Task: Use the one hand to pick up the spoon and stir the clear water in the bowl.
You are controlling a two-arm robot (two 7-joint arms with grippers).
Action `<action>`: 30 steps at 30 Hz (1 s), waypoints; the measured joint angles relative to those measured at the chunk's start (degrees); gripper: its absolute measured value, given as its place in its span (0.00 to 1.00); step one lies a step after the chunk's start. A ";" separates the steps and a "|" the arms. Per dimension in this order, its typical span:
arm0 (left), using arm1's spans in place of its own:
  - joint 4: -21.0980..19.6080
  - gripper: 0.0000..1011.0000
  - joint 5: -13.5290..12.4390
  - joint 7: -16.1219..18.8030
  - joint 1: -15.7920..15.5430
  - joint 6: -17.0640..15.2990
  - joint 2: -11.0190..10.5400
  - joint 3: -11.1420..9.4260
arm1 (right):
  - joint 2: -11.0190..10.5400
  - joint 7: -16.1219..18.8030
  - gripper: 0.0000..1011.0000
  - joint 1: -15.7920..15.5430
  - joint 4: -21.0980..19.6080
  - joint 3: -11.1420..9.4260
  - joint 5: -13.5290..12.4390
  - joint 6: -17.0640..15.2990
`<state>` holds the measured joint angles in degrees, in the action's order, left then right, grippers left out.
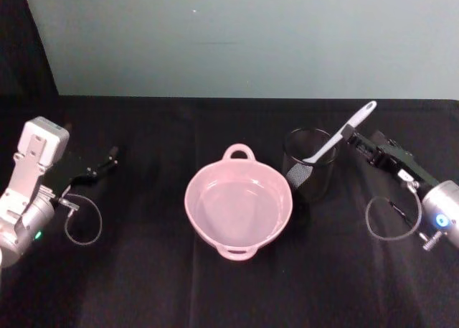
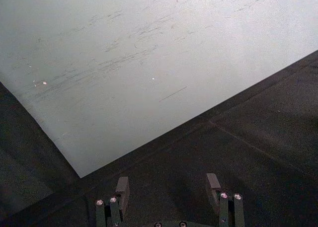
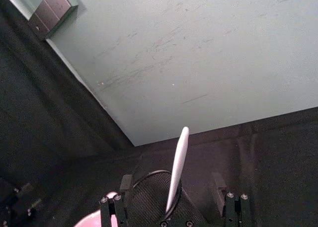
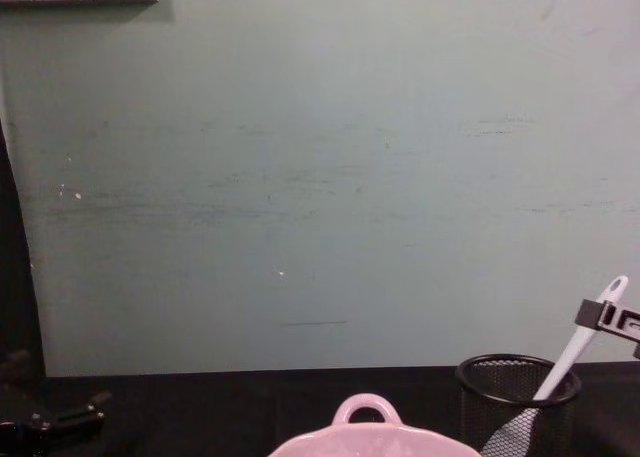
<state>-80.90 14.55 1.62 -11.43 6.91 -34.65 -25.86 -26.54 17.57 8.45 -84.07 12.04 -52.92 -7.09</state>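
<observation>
1. Left tool [image 1: 110, 156] sat low over the black surface [image 1: 143, 285] at far left, well apart from the bowl. Left wrist view: left tool [image 2: 168, 186] had its fingers [image 2: 122, 186] spread, nothing btwn them.
2. Bowl [image 1: 188, 199], pale pink and glossy, stood at centre of the surface, one loop handle toward the wall and a second toward the robot. Chest view: bowl rim [image 4: 370, 433] at the bottom edge. Whether it held water: could not tell.
3. Black mesh cup [image 1: 310, 176] stood just beside the bowl on its right. Touching or not: could not tell.
4. Spoon [image 1: 331, 144], white, stood tilted in the cup, blade down inside the mesh, handle leaning up and to the right past the rim. Chest view confirmed: spoon [image 4: 572, 359] rising out of the cup [image 4: 505, 402].
5. Right tool [image 1: 351, 136] was at the upper part of the spoon handle. Right wrist view: right tool [image 3: 170, 186] spread, fingers [image 3: 125, 183] either side of the spoon [image 3: 178, 160], apart from it, no grip. Chest view: right tool [image 4: 605, 318] near the handle's top end.
</observation>
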 joint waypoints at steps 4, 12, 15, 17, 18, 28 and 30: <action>0.00 1.00 0.00 0.00 0.00 0.00 0.00 0.00 | 0.65 -0.37 0.99 1.07 0.96 0.65 -0.57 0.17; 0.00 1.00 -0.01 0.00 0.00 0.00 0.00 0.00 | 2.16 -2.33 0.99 3.15 2.82 1.64 -0.57 1.05; 0.00 1.00 0.00 0.00 0.00 0.00 0.00 0.00 | 2.68 -2.84 0.99 3.86 3.45 1.99 -0.37 1.21; 0.00 1.00 0.00 0.00 0.00 0.00 0.00 0.00 | 3.00 -3.19 0.99 4.23 3.80 2.16 -0.25 1.28; 0.00 1.00 -0.01 0.00 0.00 0.00 0.00 0.00 | 3.10 -3.35 0.99 4.33 3.92 2.20 -0.22 1.30; 0.00 1.00 0.00 0.00 0.00 0.00 0.00 0.00 | 3.93 -3.67 0.99 5.48 5.28 2.68 0.32 1.56; 0.00 1.00 0.00 0.00 0.00 0.00 0.00 0.00 | 3.90 -3.67 0.99 5.43 5.24 2.66 0.32 1.56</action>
<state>-80.90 14.55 1.62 -11.43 6.91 -34.64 -25.86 -22.64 13.90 13.88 -78.83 14.70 -52.60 -5.53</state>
